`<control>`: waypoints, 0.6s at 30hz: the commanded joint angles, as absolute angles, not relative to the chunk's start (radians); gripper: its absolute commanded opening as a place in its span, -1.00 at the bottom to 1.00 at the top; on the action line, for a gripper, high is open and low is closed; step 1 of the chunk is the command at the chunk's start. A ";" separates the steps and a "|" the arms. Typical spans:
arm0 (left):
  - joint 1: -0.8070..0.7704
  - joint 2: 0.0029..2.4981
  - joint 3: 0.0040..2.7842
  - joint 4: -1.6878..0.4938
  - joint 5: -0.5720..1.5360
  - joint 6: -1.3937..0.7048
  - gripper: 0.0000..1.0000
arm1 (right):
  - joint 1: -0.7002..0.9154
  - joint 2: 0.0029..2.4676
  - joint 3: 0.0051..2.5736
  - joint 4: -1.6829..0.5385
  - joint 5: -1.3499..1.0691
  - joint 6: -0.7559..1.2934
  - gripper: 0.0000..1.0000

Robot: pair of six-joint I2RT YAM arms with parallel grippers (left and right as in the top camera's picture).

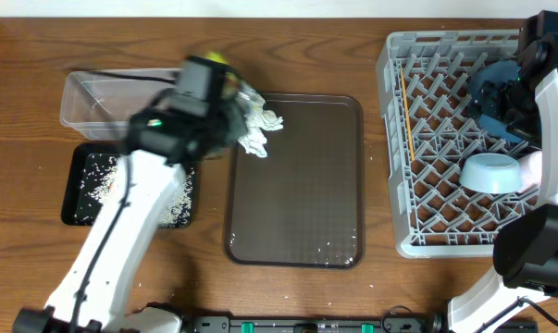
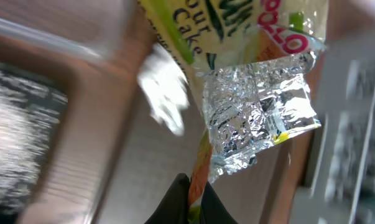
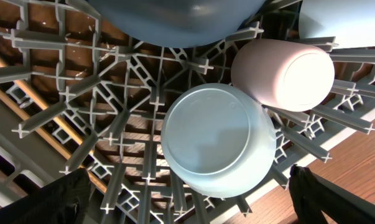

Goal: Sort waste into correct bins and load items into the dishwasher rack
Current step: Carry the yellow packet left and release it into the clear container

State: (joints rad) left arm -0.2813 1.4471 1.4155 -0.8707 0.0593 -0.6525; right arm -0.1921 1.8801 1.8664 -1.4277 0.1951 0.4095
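My left gripper (image 2: 196, 194) is shut on the edge of the white wrapper with yellow-green print and a foil inside (image 2: 255, 93). In the overhead view it (image 1: 221, 85) holds the wrapper (image 1: 234, 85) above the gap between the clear box (image 1: 98, 97) and the brown tray. The black tray (image 1: 75, 176) holds rice grains (image 1: 107, 180). My right gripper (image 3: 199, 199) is open and empty above the upturned light-blue bowl (image 3: 218, 140) in the grey rack (image 1: 399, 185). The white cup (image 3: 287, 71), dark-blue dish (image 3: 175, 18) and chopsticks (image 1: 408, 111) are in the rack. The carrot is out of view.
A large dark-brown serving tray (image 1: 297, 203) lies mid-table with a crumpled white tissue (image 1: 260, 129) at its far left corner and a few rice grains (image 1: 329, 250) near its front edge. The tissue also shows in the left wrist view (image 2: 165, 93).
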 commanded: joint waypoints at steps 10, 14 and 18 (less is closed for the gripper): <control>0.010 1.562 1.419 -0.685 -0.015 -0.881 -0.89 | -0.196 1.857 1.868 -1.428 0.206 0.403 0.99; 0.048 1.635 1.419 -0.637 -0.009 -1.053 -0.85 | -0.196 1.857 1.868 -1.428 0.206 0.403 0.98; 0.057 1.704 1.419 -0.593 -0.003 -1.080 -0.77 | -0.196 1.857 1.868 -1.428 0.205 0.403 0.98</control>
State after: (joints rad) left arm 0.0525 1.6680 1.4155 -0.6117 -0.0002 -0.9977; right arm -0.1921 1.8801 1.8664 -1.4277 0.1951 0.4095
